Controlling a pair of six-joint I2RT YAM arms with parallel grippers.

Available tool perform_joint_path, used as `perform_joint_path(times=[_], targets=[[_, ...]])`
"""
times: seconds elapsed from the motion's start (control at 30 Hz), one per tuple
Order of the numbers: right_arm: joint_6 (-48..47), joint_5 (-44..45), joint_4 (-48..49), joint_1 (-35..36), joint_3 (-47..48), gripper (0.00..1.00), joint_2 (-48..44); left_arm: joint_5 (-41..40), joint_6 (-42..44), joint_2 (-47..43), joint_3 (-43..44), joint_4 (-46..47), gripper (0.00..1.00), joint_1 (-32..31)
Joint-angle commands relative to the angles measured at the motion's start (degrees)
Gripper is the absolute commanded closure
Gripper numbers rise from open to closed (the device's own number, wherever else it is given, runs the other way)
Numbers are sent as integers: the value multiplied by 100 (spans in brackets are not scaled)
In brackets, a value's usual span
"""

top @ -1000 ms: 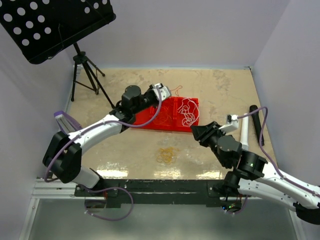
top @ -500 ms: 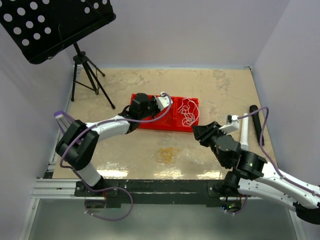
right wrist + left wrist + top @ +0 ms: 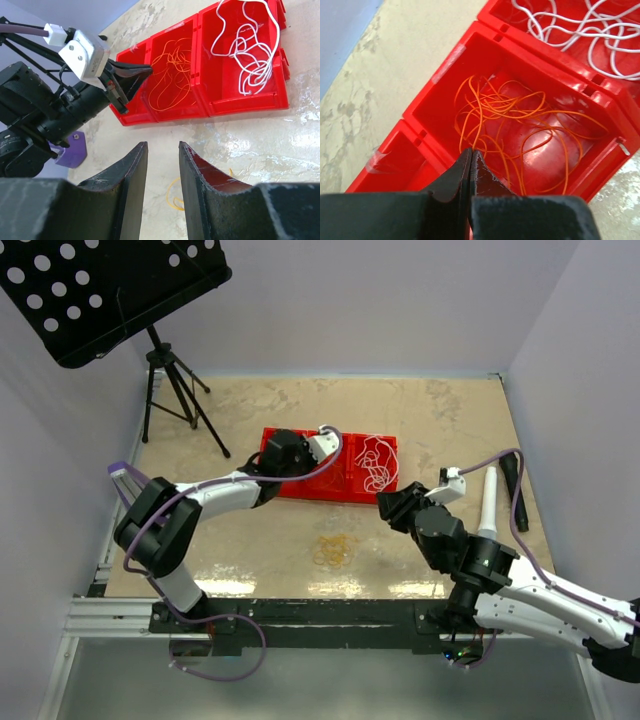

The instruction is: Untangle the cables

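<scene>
**A:** status, left to right?

**B:** Far left there's a black music stand on a tripod, well apart from everything else. The left hand hangs over the red tray, above its middle compartment.

**A:** fingers?

**B:** Pressed together, tips pointing down into the compartment. An orange strand runs right up to the tips (can't tell whether it's pinched or just passing behind).

**A:** cables?

**B:** The orange cables are in the middle compartment as a loose mess of loops on the floor. The white cables are in the compartment just to the right, also looped over themselves. The two colours are apart, with a wall between them.

**A:** anything outside the tray?

**B:** One loose coil, yellow-orange, lies on the worktop in front of the tray without touching it.

**A:** right side?

**B:** The right hand has its fingers spread with nothing between them. It hovers over the worktop near the tray's front right corner and faces the tray. The coil lies below it in the wrist view.
</scene>
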Motion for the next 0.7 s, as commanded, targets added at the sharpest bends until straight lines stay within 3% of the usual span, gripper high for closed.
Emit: perform_joint_path(times=[0.0,0.1,0.23,0.43,0.5,0.57,0.67], targets=[[19,188,143,27,150,63,-88,698,-68,219,198,-3,100,-94],[54,197,64,18,133,63,-141,962,2,412,382,-161,98,-182],[107,206,-50,18,115,63,-185,1007,46,360,462,-328,56,-200],[63,188,-42,18,124,62,-168,980,248,-465,155,-713,25,-191],[54,162,-42,18,159,62,-89,1426,231,-851,224,-1239,13,-200],[89,118,-33,18,185,61,-10,2390,379,-1159,339,-2247,2,-200],[159,22,20,18,168,61,78,3780,1141,-1608,59,-3207,0,-279]])
